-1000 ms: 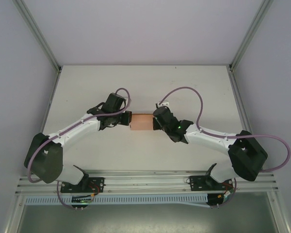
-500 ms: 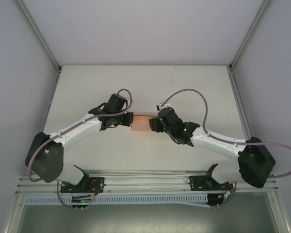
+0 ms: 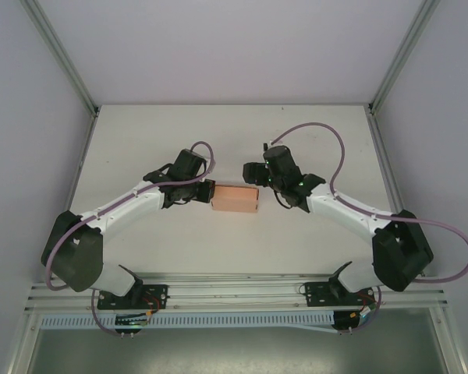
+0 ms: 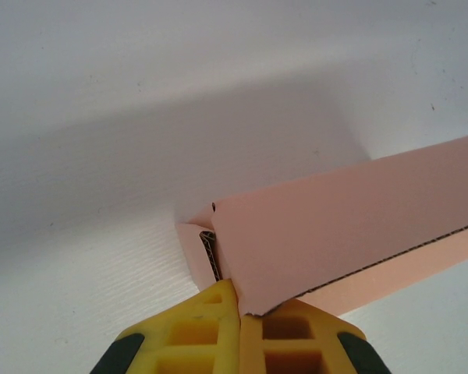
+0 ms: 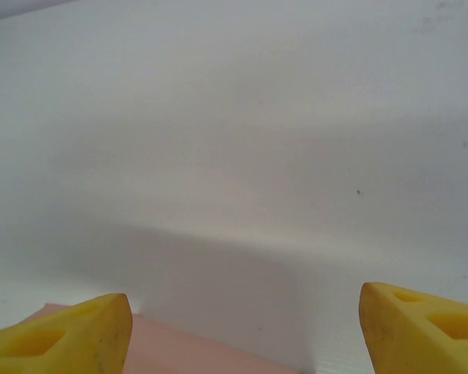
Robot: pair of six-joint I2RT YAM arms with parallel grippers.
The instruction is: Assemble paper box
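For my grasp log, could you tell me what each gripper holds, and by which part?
The left gripper pinches the paper box by a cardboard edge at its left end; the right gripper, open, holds nothing.

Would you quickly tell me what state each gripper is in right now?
Left gripper: closed, pinching an edge of the paper box.
Right gripper: open, holding nothing.
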